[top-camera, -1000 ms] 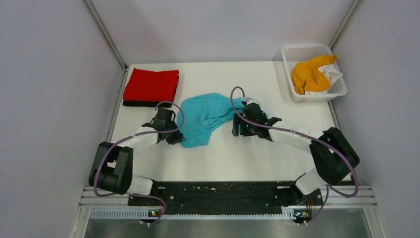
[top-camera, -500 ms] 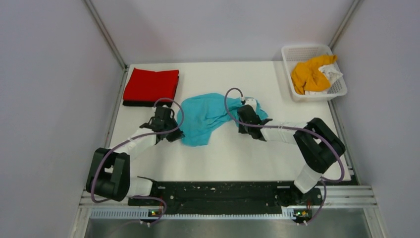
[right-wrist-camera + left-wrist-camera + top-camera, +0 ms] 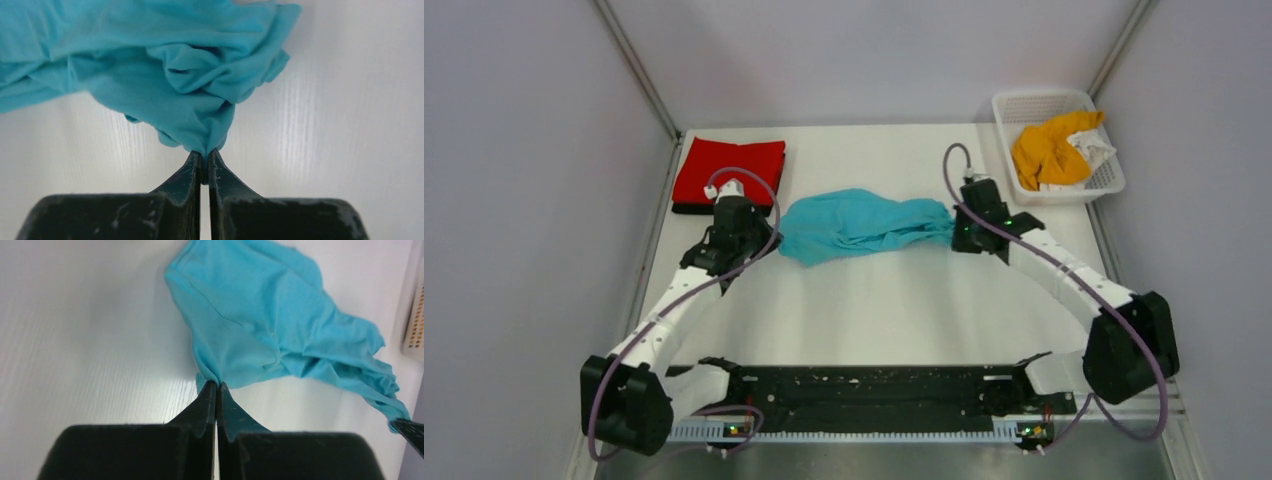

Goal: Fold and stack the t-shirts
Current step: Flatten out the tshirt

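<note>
White table (image 3: 874, 310) is carrying everything. Nearest, left gripper (image 3: 216, 388) is pinching shut on one end of the teal shirt (image 3: 859, 222); right gripper (image 3: 205, 156) is clamping the other end, jaws together on thin cloth. Shirt is spanning mid-table between them, bunched. Judgement: light, limp, creasing easily; hem corners are looking like better holds. Farther back, red shirt (image 3: 729, 168) is sitting folded left; orange shirt (image 3: 1046, 150) is filling the basket (image 3: 1024, 105).
</note>
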Robot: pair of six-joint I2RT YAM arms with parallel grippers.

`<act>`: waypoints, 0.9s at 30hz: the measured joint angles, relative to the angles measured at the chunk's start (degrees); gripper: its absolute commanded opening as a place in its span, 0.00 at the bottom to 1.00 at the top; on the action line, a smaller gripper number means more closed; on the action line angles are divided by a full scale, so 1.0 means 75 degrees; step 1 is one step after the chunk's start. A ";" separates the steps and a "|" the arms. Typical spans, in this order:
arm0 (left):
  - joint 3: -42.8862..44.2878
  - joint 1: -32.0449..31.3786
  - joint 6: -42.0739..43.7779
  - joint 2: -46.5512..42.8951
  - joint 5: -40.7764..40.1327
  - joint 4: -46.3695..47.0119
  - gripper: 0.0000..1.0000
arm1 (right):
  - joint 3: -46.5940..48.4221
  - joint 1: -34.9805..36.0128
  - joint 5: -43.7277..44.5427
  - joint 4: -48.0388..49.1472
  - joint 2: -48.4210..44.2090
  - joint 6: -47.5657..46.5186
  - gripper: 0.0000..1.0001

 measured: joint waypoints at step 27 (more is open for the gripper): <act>0.8956 0.1512 0.1454 0.4473 0.0251 0.0595 0.00 | 1.0486 -0.2806 -0.2439 -0.2410 0.3669 -0.1696 0.00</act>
